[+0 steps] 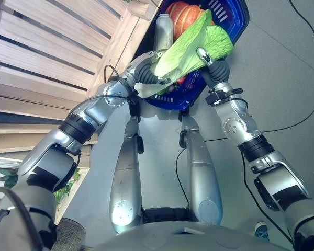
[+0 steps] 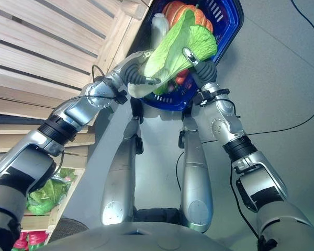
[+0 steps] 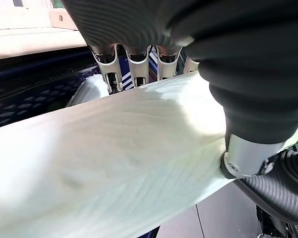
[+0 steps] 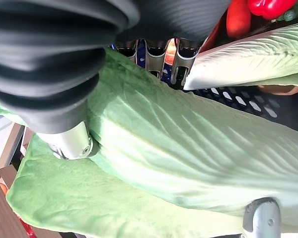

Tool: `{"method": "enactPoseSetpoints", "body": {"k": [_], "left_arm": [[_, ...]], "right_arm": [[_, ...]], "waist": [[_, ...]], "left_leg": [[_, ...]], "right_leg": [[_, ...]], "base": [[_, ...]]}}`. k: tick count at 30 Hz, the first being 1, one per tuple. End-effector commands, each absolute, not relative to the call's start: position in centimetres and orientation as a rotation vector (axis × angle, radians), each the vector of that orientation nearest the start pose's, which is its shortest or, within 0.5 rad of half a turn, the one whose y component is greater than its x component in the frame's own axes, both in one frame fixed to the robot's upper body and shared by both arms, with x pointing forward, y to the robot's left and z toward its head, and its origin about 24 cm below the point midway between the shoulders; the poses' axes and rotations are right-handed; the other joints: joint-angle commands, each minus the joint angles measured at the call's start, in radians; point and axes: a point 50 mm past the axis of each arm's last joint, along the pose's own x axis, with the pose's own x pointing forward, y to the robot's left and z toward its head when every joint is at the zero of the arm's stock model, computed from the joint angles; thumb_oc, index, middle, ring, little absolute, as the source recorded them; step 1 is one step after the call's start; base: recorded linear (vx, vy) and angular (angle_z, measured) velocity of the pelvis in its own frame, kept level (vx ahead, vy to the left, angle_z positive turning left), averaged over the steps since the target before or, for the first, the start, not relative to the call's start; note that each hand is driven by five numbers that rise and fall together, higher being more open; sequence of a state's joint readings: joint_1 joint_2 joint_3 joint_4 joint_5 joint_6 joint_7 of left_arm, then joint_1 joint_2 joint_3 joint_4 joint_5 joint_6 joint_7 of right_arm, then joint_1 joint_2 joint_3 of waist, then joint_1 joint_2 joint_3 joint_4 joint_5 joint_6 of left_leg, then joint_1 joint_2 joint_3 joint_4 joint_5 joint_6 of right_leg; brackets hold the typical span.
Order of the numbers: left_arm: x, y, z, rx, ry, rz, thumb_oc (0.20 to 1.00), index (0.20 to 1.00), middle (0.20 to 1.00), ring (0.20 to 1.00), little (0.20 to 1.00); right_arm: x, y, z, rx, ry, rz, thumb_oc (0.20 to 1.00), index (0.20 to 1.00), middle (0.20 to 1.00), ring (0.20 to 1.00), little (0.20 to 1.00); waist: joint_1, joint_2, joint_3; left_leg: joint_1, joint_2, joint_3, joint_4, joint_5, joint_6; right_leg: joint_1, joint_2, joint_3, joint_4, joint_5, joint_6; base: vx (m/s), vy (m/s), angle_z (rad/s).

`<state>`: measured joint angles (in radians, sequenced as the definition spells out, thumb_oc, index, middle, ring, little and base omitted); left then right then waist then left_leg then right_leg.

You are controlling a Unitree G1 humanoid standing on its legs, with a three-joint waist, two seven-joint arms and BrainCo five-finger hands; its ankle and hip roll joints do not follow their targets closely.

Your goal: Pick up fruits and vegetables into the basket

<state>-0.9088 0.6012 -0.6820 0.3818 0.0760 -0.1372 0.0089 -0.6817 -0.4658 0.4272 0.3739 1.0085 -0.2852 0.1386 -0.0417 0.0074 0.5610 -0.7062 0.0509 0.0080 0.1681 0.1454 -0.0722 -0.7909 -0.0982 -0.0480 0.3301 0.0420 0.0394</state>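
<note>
You saw both hands grasping large green cabbage leaf (image 1: 191, 49) over blue basket (image 1: 235, 26): left hand (image 1: 146, 78) fingers curled round pale stalk end, right hand (image 1: 212, 65) fingers curled round leafy end; pumpkin (image 1: 186, 13) and pale bottle (image 1: 164, 31) lay in basket beyond fingers

Readable text: none — no lettering can be made out.
Labels, numbers, signs: none legible.
</note>
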Motion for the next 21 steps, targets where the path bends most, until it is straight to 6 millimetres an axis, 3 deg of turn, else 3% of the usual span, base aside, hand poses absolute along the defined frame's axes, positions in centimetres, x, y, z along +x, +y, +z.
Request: {"method": "enactPoseSetpoints", "body": {"k": [1, 2, 3, 4, 5, 21], "left_arm": [[35.8, 9.4, 18.1, 1.003, -0.486, -0.514, 0.2, 0.2, 0.2, 0.2, 0.2], [35.8, 9.4, 18.1, 0.999, -0.486, -0.506, 0.2, 0.2, 0.2, 0.2, 0.2], [35.8, 9.5, 18.1, 0.991, -0.49, -0.488, 0.467, 0.467, 0.467, 0.467, 0.467], [35.8, 9.5, 18.1, 0.99, -0.491, -0.487, 0.467, 0.467, 0.467, 0.467, 0.467], [35.9, 9.6, 18.2, 0.974, -0.5, -0.459, 1.0, 1.0, 1.0, 1.0, 1.0], [35.1, 13.2, 20.1, 0.497, -0.73, 0.045, 1.0, 1.0, 1.0, 1.0, 1.0]], "right_arm": [[32.6, -9.0, 20.8, 0.401, -0.564, 0.758, 0.2, 0.2, 0.2, 0.2, 0.2], [32.6, -9.0, 20.8, 0.402, -0.563, 0.759, 0.2, 0.2, 0.2, 0.2, 0.2], [32.6, -8.9, 20.8, 0.403, -0.563, 0.757, 0.2, 0.2, 0.2, 0.2, 0.2], [32.6, -8.9, 20.8, 0.403, -0.563, 0.757, 0.2, 0.2, 0.2, 0.2, 0.2], [32.6, -8.9, 20.7, 0.404, -0.563, 0.754, 0.2, 0.2, 0.2, 0.2, 0.2], [32.7, -9.6, 20.8, 0.429, -0.603, 0.678, 0.2, 0.2, 0.2, 0.2, 0.2]], "waist": [[0.004, -0.026, -0.041], [0.004, -0.026, -0.041], [0.004, -0.026, -0.041], [0.004, -0.026, -0.041], [0.005, -0.026, -0.041], [0.028, -0.035, -0.041]], "left_leg": [[-0.022, -0.054, 0.011, 0.062, -0.083, 0.003], [-0.021, -0.054, 0.01, 0.062, -0.083, 0.003], [-0.021, -0.054, 0.01, 0.063, -0.084, 0.003], [-0.021, -0.055, 0.01, 0.063, -0.084, 0.003], [-0.019, -0.055, 0.009, 0.061, -0.083, 0.004], [-0.013, -0.066, -0.011, 0.063, -0.087, 0.006]], "right_leg": [[0.049, 0.01, -0.051, -0.065, 0.032, 0.085], [0.049, 0.01, -0.051, -0.066, 0.032, 0.085], [0.05, 0.009, -0.051, -0.066, 0.032, 0.085], [0.05, 0.009, -0.051, -0.066, 0.032, 0.085], [0.051, 0.01, -0.051, -0.067, 0.032, 0.084], [0.058, 0.016, -0.058, -0.058, 0.022, 0.076]], "base": [[0.0, 0.0, 0.0], [0.0, 0.0, 0.0], [0.0, 0.0, 0.0], [0.0, 0.0, 0.0], [0.0, 0.0, 0.0], [0.0, -0.01, 0.02]]}}
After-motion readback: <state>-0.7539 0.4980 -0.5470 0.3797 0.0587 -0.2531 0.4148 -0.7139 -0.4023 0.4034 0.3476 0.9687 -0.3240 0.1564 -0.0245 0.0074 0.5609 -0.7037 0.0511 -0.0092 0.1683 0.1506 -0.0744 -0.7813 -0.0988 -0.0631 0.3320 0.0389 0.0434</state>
